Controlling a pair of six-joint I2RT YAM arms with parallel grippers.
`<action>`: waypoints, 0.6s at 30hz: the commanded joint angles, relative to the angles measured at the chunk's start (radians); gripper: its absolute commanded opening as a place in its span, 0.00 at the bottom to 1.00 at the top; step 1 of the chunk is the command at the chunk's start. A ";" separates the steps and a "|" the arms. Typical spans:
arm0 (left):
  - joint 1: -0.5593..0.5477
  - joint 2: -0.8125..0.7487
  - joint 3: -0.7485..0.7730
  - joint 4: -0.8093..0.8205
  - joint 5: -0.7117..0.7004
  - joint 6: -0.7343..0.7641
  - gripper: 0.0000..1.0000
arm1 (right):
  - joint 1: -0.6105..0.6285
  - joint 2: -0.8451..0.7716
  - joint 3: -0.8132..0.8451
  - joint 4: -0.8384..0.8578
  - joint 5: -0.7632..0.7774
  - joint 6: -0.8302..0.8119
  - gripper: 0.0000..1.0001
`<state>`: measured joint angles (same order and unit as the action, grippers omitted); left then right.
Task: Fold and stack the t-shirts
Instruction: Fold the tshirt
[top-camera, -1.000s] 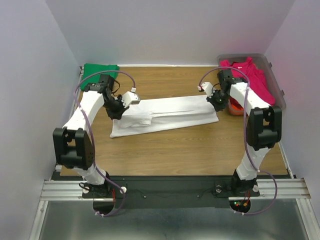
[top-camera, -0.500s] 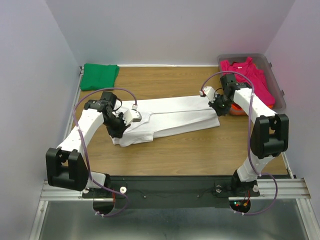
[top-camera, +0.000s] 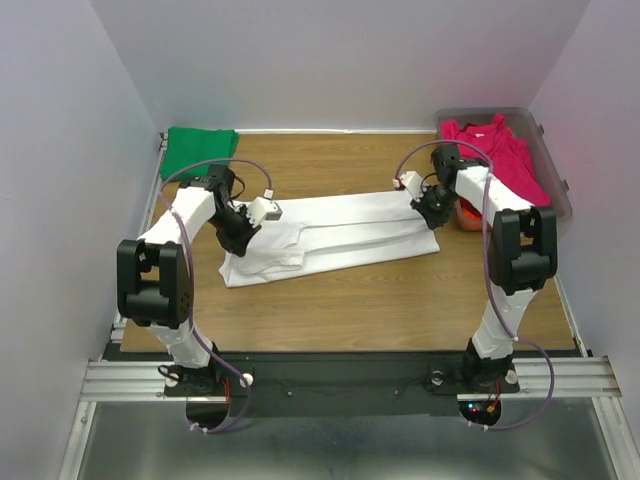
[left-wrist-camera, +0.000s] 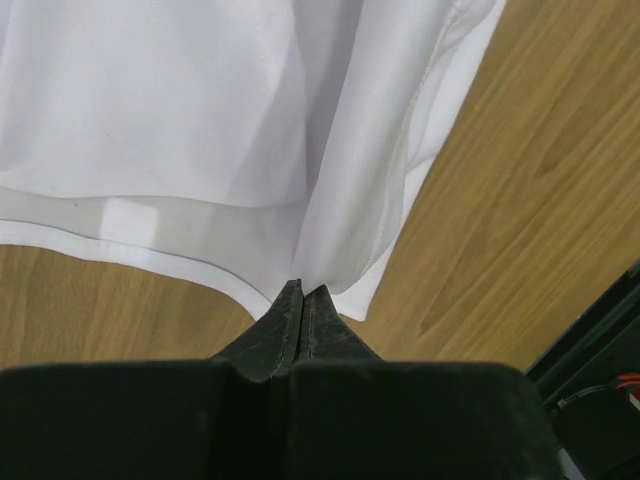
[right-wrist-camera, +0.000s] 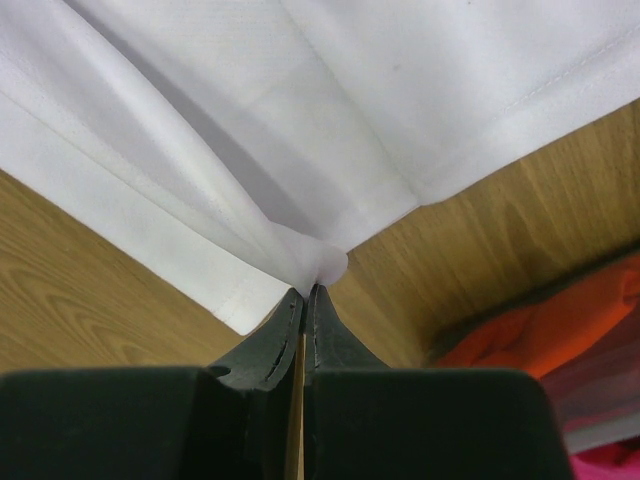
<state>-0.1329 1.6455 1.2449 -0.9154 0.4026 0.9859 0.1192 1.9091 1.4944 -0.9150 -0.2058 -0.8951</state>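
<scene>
The white t-shirt (top-camera: 335, 235) lies folded lengthwise in a long strip across the middle of the table. My left gripper (top-camera: 243, 232) is shut on its left end; the left wrist view shows the cloth (left-wrist-camera: 250, 130) pinched at the fingertips (left-wrist-camera: 303, 292). My right gripper (top-camera: 432, 207) is shut on its right end; the right wrist view shows a cloth corner (right-wrist-camera: 330, 262) bunched at the tips (right-wrist-camera: 308, 292). The green t-shirt (top-camera: 200, 150) lies folded at the back left. The magenta-pink t-shirt (top-camera: 505, 160) lies in the tub, with the orange one (top-camera: 468, 214) under it.
A clear plastic tub (top-camera: 560, 200) stands at the back right beside the right arm. The orange cloth (right-wrist-camera: 560, 330) shows close to the right gripper in the right wrist view. White walls enclose the table on three sides.
The left gripper swung toward the near edge with the shirt's left end, then partway back. The right gripper stayed on the right end, shifting slightly. The shirt's left end shifted with it.
</scene>
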 joint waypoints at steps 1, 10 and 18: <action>0.009 0.039 0.085 -0.005 -0.002 0.017 0.00 | -0.004 0.037 0.053 0.004 0.011 -0.013 0.01; 0.016 0.148 0.183 -0.019 -0.001 0.028 0.00 | -0.006 0.099 0.108 0.004 0.020 -0.004 0.01; 0.022 0.171 0.171 0.004 -0.004 0.028 0.00 | -0.006 0.130 0.141 0.005 0.020 0.001 0.01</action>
<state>-0.1207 1.8172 1.3918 -0.9012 0.3920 0.9989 0.1192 2.0232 1.5909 -0.9134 -0.1932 -0.8944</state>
